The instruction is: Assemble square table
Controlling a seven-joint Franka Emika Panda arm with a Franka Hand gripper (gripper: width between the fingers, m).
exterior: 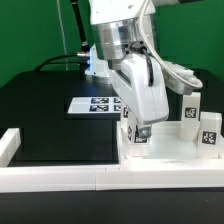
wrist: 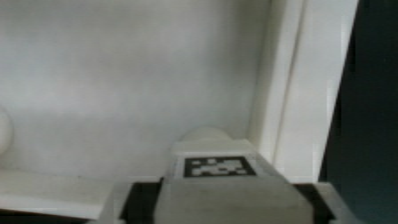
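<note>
The white square tabletop slab [exterior: 168, 152] lies at the exterior view's right, in the corner of the border rails. My gripper [exterior: 139, 124] is shut on a short white tagged leg [exterior: 141, 136] and holds it upright over the slab's near left part. Two more tagged legs [exterior: 191, 110] [exterior: 210, 131] stand at the slab's right side. In the wrist view the held leg [wrist: 217, 165] sits between my dark fingers [wrist: 146, 200], over the slab's flat face [wrist: 143, 90] beside its raised rim [wrist: 299, 80]. Whether the leg's lower end touches the slab is hidden.
The marker board [exterior: 93, 104] lies on the black table behind the arm. A long white border rail [exterior: 90, 180] runs along the front and another [exterior: 9, 146] stands at the exterior view's left. A rounded white shape [wrist: 6, 135] shows at the wrist view's edge.
</note>
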